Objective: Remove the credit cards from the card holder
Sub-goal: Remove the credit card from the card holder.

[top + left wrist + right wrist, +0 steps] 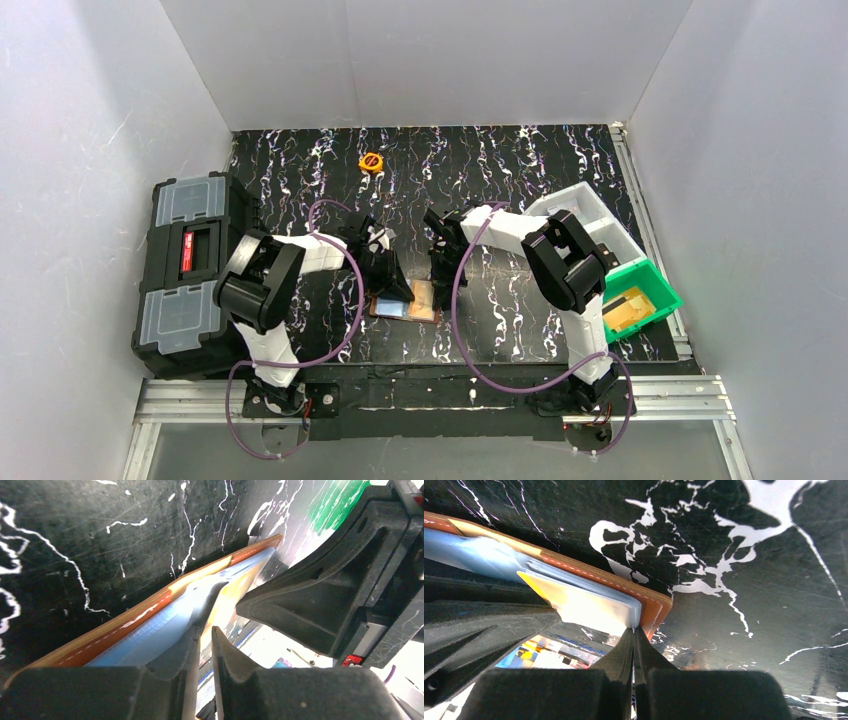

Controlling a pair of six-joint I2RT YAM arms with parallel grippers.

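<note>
The brown leather card holder (405,303) lies open on the black marbled table between my two grippers. Its pale blue-grey pockets hold credit cards, one orange-tan face (424,296) showing. In the left wrist view the left gripper (206,628) stands with only a narrow gap. The blue-grey pocket leaf (165,625) lies behind its left finger, above the leather edge (115,630) and a yellowish card (235,592). I cannot tell whether anything is pinched. My right gripper (634,630) is shut, its tips touching the corner of the pocket and card (584,607) by the leather rim (653,609).
A black toolbox with grey lids (190,270) stands at the left table edge. At the right, a green bin (640,300) sits beside a white tray (590,215). A small round orange object (371,160) lies at the back. White walls enclose the table.
</note>
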